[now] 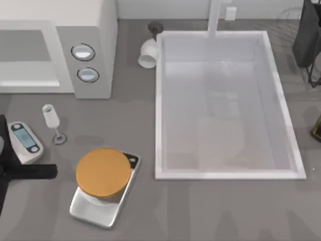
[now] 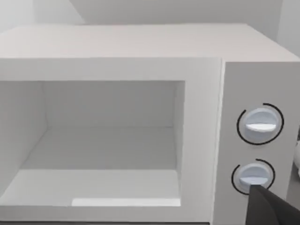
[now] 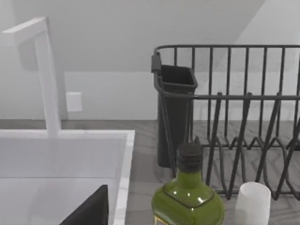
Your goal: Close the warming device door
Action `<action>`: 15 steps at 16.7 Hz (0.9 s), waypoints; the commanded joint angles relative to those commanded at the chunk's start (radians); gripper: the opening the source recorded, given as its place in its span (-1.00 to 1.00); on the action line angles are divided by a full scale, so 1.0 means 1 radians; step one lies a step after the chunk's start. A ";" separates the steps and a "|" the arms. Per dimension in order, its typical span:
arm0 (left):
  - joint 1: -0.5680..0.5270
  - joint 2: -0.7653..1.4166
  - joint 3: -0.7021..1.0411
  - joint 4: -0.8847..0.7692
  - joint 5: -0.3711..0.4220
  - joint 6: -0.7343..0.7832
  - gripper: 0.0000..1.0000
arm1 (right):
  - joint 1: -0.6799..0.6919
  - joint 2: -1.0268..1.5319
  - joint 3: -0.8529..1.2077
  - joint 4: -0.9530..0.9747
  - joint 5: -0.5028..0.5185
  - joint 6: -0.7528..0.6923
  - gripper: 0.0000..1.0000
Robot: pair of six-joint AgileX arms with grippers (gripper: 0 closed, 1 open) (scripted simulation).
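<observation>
The warming device [image 1: 90, 30] is a large white box at the table's back left, with two round dials [image 1: 83, 52] on its side panel. Its cavity [image 2: 108, 140] stands open and bare inside, facing the front of the table. The door is out of view. My left arm [image 1: 27, 171] reaches in from the table's left edge, in front of the warming device, and a dark part of the left gripper [image 2: 274, 206] shows just below the lower dial [image 2: 253, 177]. A dark part of my right gripper [image 3: 91, 211] hangs beside the sink's rim [image 3: 123, 168] at the far right.
In front of the warming device stand a wine glass [image 1: 51, 120], small silver scales [image 1: 24, 141] and a larger scale carrying an orange disc [image 1: 103, 172]. A white cup [image 1: 148, 54] lies by the sink [image 1: 158, 125]. A dish rack [image 3: 234, 117], a green bottle [image 3: 187, 197] and a white tumbler [image 3: 253, 204] stand right of the sink.
</observation>
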 joint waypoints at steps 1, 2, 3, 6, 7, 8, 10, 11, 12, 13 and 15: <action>0.020 0.020 0.014 -0.017 0.020 0.009 -1.00 | 0.000 0.000 0.000 0.000 0.000 0.000 1.00; 0.050 0.048 0.038 -0.041 0.049 0.023 -1.00 | 0.000 0.000 0.000 0.000 0.000 0.000 1.00; 0.088 0.083 0.072 -0.071 0.084 0.041 -1.00 | 0.000 0.000 0.000 0.000 0.000 0.000 1.00; 0.253 0.231 0.231 -0.193 0.224 0.125 -1.00 | 0.000 0.000 0.000 0.000 0.000 0.000 1.00; 0.325 0.294 0.298 -0.242 0.281 0.159 -1.00 | 0.000 0.000 0.000 0.000 0.000 0.000 1.00; 0.403 0.363 0.369 -0.293 0.342 0.197 -1.00 | 0.000 0.000 0.000 0.000 0.000 0.000 1.00; 0.570 0.514 0.516 -0.402 0.473 0.278 -1.00 | 0.000 0.000 0.000 0.000 0.000 0.000 1.00; 0.657 0.592 0.590 -0.460 0.540 0.321 -1.00 | 0.000 0.000 0.000 0.000 0.000 0.000 1.00; 0.743 0.670 0.665 -0.519 0.605 0.367 -1.00 | 0.000 0.000 0.000 0.000 0.000 0.000 1.00; 0.828 0.746 0.741 -0.578 0.668 0.414 -1.00 | 0.000 0.000 0.000 0.000 0.000 0.000 1.00; 0.993 0.887 0.890 -0.694 0.789 0.512 -1.00 | 0.000 0.000 0.000 0.000 0.000 0.000 1.00</action>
